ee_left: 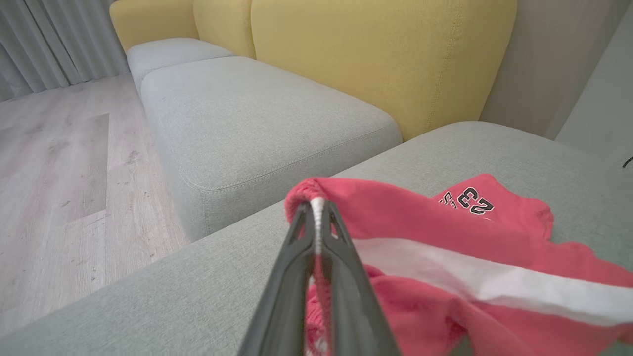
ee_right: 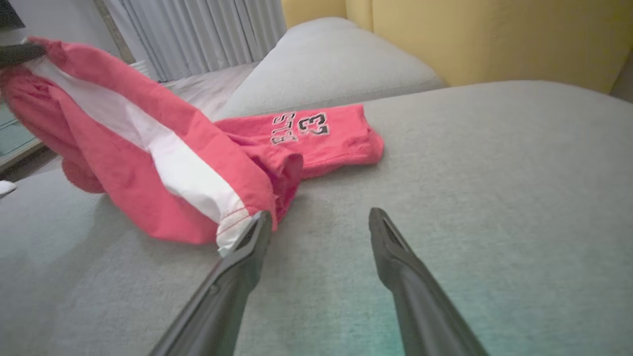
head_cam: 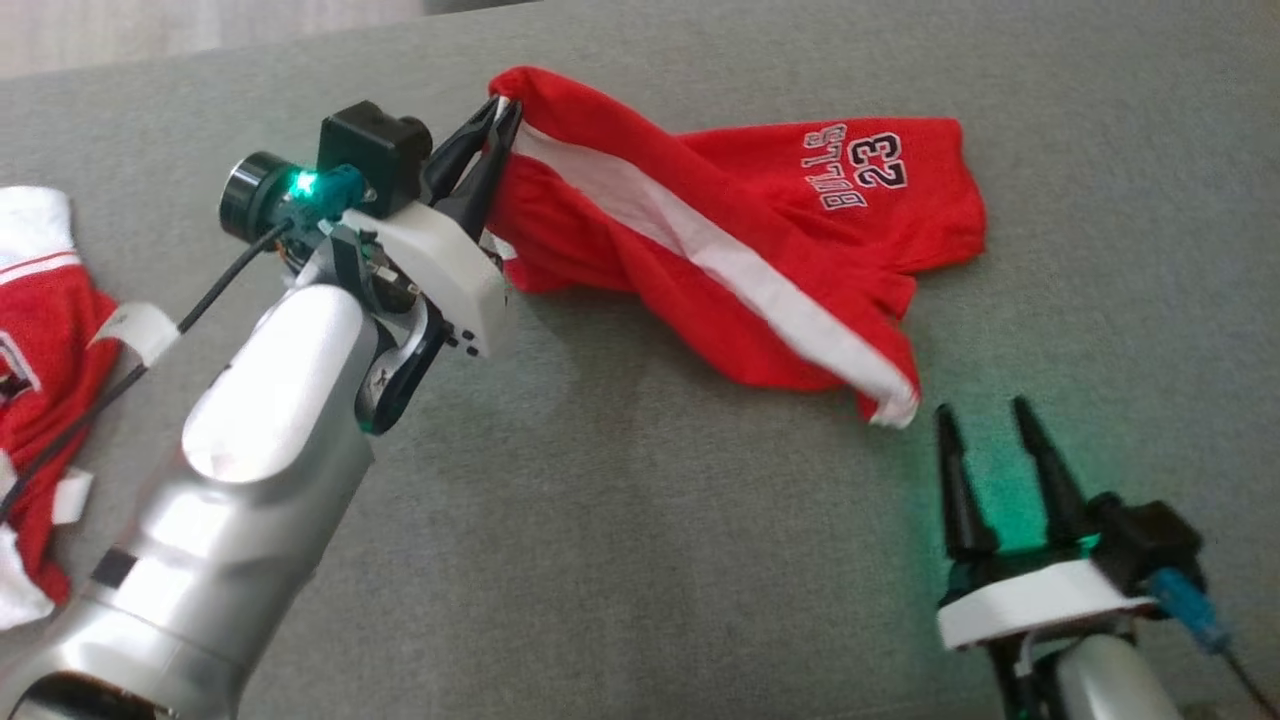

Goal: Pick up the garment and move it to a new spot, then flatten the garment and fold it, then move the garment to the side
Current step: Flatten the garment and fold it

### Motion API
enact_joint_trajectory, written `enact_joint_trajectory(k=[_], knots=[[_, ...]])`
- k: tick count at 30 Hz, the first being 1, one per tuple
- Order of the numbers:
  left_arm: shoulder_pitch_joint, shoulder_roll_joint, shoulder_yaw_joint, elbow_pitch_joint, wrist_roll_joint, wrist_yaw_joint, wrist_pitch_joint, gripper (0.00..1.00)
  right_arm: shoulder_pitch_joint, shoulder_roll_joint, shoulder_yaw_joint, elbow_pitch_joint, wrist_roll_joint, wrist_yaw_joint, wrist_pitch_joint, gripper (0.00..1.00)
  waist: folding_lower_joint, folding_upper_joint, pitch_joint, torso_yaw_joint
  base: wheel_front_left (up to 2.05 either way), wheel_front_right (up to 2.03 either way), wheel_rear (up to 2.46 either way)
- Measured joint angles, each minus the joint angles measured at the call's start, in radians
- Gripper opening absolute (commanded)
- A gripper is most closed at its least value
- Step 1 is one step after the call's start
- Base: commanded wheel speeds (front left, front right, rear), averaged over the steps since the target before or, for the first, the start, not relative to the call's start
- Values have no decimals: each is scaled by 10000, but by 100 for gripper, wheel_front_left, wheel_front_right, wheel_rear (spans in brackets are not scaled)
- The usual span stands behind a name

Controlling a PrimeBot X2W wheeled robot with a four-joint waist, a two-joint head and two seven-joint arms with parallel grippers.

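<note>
Overhead, the left gripper (head_cam: 505, 108) pinches the waistband of the red shorts (head_cam: 740, 240), lifted near the grey cushion's (head_cam: 650, 560) far edge. Another red garment (head_cam: 50, 340) is cut off at its left edge. From the left wrist, closed fingers clamp bunched fabric. From the right wrist, the right gripper (ee_right: 320, 222) stands spread and empty, one finger overlapping the white hem; contact unclear.
</note>
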Motion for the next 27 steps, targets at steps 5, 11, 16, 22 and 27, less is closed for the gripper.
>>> enact_joint_trajectory(k=[5, 11, 16, 22, 27], knots=[[243, 96, -21, -242, -73, -75, 40, 0, -34, 0, 1035, 777, 86, 0, 10, 100, 0, 0, -122, 304, 0, 0, 0], [306, 82, -128, -339, -73, -73, 33, 0, -104, -15, 1728, 1197, -40, 0, 10, 100, 0, 0, -180, 485, 0, 0, 0], [304, 81, -205, -347, -73, -73, -21, 0, -204, -17, 2585, 1762, 167, 0, 10, 100, 0, 0, -176, 521, 0, 0, 0], [293, 82, -236, -347, -73, -73, -21, 0, -627, -25, 2750, 2188, 307, 0, 10, 100, 0, 0, -102, 561, 0, 0, 0], [289, 82, -288, -347, -102, -75, -21, 0, -730, -27, 2750, 2255, 313, 0, 10, 60, 0, 0, -87, 594, 0, 0, 0]])
